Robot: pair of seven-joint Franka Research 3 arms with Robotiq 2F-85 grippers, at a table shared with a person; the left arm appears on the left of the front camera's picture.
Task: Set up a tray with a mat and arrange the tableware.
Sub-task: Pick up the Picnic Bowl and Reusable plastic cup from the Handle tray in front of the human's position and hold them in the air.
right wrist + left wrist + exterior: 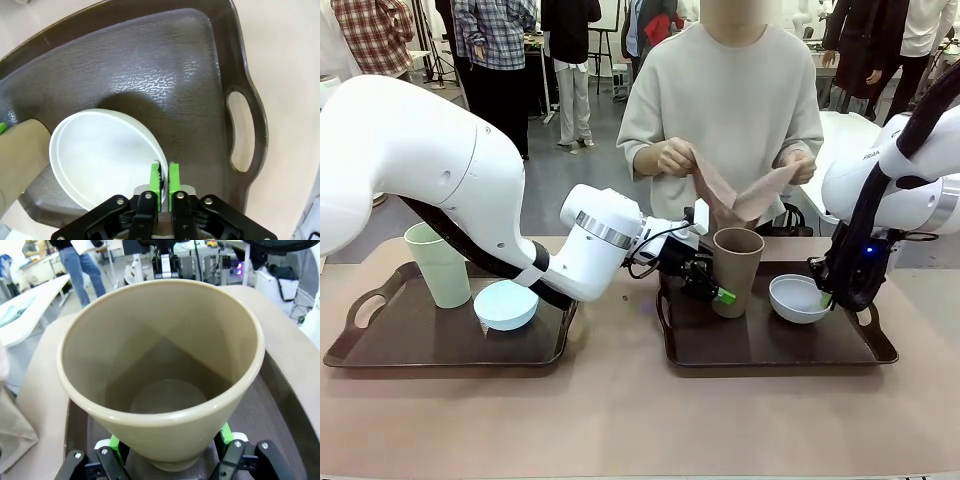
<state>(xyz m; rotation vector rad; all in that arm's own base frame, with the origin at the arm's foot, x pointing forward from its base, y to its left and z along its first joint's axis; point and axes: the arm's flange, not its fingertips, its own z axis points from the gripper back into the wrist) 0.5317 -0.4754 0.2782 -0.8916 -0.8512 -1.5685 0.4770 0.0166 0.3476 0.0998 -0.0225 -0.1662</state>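
On the right tray [770, 348] stands a matte brown tumbler [736, 268], upright, with my left gripper [713, 289] shut on its lower part. In the left wrist view the brown tumbler [160, 365] sits between the green pads [116, 442]. My right gripper [827, 296] is shut on the near rim of a bluish-white bowl [798, 297] on the same tray. In the right wrist view my right gripper [164, 177] pinches the bowl [100, 155] at its rim. The person holds a brownish mat [740, 195] up in both hands beyond the tray.
A second dark tray [410, 335] at the left holds a pale green tumbler [438, 265] and a light blue bowl [506, 304]. My left arm reaches across over that tray's right end. The right tray's handle [240, 130] lies beside my right gripper.
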